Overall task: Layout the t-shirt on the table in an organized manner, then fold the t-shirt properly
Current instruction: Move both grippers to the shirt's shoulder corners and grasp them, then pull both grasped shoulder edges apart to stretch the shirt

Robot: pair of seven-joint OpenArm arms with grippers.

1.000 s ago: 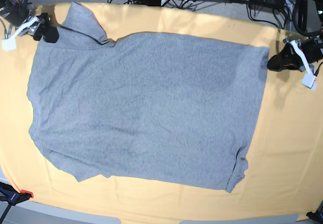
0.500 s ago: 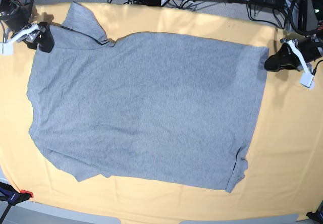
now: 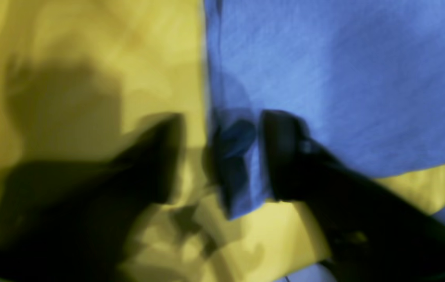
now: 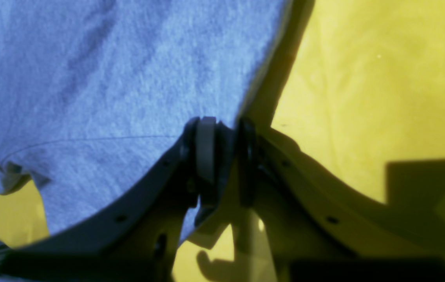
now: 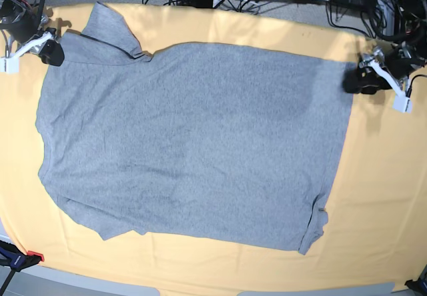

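The t-shirt [image 5: 193,143] lies spread flat on the surface [image 5: 380,196], plain side up; layout looks nearly done. At 10 o'clock the right pincer [image 4: 222,156] is closing on the shirt's edge. At 2 o'clock the left pincer [image 3: 220,156] gapes wide astride the hem corner, gripping nothing. Next, I judge, a fold inward: bare cloth borders every side.
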